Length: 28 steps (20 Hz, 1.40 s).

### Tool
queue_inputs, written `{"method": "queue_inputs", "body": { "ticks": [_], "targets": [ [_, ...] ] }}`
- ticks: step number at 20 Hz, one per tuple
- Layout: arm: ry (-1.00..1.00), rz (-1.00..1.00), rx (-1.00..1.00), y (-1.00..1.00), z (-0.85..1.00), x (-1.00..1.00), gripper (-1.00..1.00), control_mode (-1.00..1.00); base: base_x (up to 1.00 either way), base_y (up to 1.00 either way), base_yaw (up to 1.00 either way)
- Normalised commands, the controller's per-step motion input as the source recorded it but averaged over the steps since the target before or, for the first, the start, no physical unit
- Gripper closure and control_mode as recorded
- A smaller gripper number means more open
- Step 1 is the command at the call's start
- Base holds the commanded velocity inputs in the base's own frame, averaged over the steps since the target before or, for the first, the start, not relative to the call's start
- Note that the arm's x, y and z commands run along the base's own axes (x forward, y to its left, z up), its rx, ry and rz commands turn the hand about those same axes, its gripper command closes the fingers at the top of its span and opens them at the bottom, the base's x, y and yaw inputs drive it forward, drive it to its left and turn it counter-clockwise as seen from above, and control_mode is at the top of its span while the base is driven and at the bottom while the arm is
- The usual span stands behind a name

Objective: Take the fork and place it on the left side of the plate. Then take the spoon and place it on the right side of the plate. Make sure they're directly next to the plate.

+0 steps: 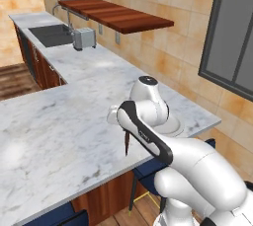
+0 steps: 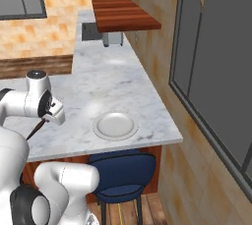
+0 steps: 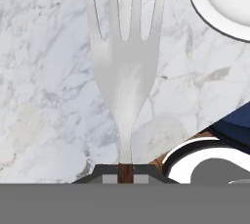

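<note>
The fork (image 3: 124,66) is held in the closed claw (image 3: 125,173) above the counter (image 3: 44,86), near the plate (image 3: 224,3).

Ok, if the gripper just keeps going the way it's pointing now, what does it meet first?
Most likely the bare marble counter. The gripper is shut on the fork, tines leading, and in the hand view counter lies behind them. The plate sits off to one side, out of that line. Depth is hard to judge.
</note>
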Motion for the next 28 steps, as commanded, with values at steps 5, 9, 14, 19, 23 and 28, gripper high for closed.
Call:
{"method": "queue_inputs", "body": {
  "ticks": [5, 9, 14, 19, 23, 28],
  "targets": [
    [0.0, 0.0, 0.0, 0.0, 0.0, 0.0, 1.0, 1.0, 0.0, 0.0, 0.0],
    [0.0, 0.0, 0.0, 0.0, 0.0, 0.0, 1.0, -1.0, 0.0, 0.0, 0.0],
    [0.0, 0.0, 0.0, 0.0, 0.0, 0.0, 1.0, -1.0, 0.0, 0.0, 0.0],
    [0.0, 0.0, 0.0, 0.0, 0.0, 0.01, 1.0, -1.0, 0.0, 0.0, 0.0],
    [0.0, 0.07, 0.0, -0.08, -0.13, 0.24, 1.0, -1.0, 0.0, 0.0, 0.0],
    [0.09, 0.23, -0.01, -0.19, -0.14, 0.45, 1.0, -1.0, 0.0, 0.0, 0.0]
  ]
}}
